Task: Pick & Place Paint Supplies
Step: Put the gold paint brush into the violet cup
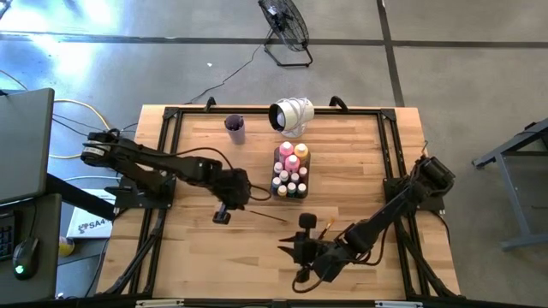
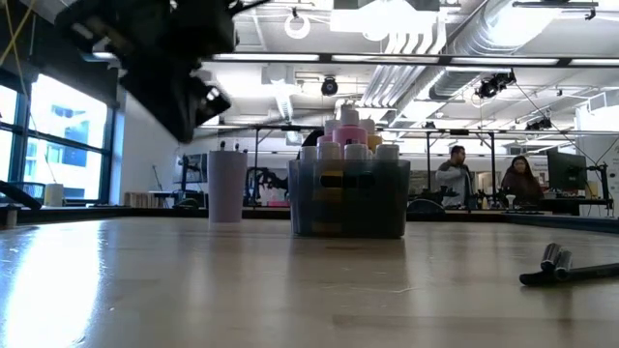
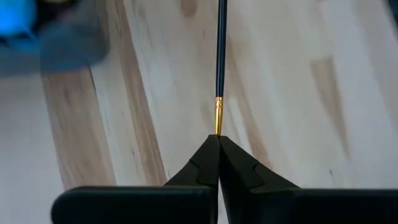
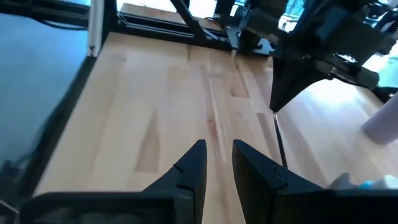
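Nearest the low camera, two dark brush handles (image 2: 571,265) lie flat on the wooden table (image 2: 193,290) at the right, ends toward the lens; the high view puts brushes (image 1: 324,228) by the right arm. Behind them the clear tray (image 2: 348,201) stands mid-table, packed with paint bottles (image 2: 345,130), white caps in front and pink ones rising behind; from above the same tray (image 1: 291,171) shows pink and orange tops at its far end. Both wrist views show the grip: the left gripper (image 3: 218,144) has its fingers (image 3: 199,168) clenched on a thin dark paintbrush (image 3: 220,50), pinching it just below the gold ferrule, the handle running away over the wood. From overhead that gripper (image 1: 224,214) sits left of the tray, the brush (image 1: 265,216) a faint line stretching rightward. The right gripper (image 4: 217,152) hovers near the front edge, fingers slightly parted and holding nothing. A lilac cup (image 1: 235,128) stands near the far edge, left of a white lamp-like object (image 1: 291,114).
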### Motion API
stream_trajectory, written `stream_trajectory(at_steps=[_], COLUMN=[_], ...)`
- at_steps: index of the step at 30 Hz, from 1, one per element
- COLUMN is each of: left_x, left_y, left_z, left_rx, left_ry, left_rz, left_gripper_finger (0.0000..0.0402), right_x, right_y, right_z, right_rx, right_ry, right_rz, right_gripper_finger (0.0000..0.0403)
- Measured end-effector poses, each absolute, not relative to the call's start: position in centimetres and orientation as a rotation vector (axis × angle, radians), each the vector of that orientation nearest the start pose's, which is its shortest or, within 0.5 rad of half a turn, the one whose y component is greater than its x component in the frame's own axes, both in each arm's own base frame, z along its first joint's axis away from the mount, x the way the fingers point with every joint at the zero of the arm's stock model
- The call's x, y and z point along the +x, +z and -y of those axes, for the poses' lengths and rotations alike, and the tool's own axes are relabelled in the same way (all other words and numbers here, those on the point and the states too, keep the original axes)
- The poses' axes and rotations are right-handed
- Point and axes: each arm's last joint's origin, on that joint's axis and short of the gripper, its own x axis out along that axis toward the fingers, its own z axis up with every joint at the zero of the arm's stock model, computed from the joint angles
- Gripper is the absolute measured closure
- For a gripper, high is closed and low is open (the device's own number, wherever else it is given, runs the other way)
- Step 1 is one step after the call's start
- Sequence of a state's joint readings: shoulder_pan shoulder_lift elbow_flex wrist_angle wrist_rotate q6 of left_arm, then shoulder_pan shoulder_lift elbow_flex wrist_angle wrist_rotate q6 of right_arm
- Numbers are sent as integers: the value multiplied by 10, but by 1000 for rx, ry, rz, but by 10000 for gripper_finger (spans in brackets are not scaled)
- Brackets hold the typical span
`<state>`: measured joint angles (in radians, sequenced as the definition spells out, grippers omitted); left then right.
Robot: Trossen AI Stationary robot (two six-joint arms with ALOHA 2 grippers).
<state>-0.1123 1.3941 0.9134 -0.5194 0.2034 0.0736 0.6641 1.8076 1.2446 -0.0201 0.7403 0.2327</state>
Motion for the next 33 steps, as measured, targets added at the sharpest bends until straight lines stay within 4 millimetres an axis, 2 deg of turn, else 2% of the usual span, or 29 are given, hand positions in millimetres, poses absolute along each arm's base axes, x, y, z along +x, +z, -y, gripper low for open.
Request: stream_trajectory(at_steps=[6, 14, 22, 33], left_x=[274, 274, 274, 274], left_y=[245, 248, 248, 248], left_z=[39, 39, 39, 39], left_rx=[-16, -69, -93, -93], left_ry=[-386, -375, -363, -364], left_rz=[-956, -967, -969, -970], left_gripper_finger=[401, 401, 401, 401], right_x=[331, 343, 358, 365], right_y=[227, 221, 214, 207], right_z=[-220, -202, -177, -161], right_rx=[-222, -255, -261, -327], right_ry=[-149, -238, -236, -222], right_rz=[-446, -458, -524, -583], right_gripper_finger=[304, 237, 253, 251])
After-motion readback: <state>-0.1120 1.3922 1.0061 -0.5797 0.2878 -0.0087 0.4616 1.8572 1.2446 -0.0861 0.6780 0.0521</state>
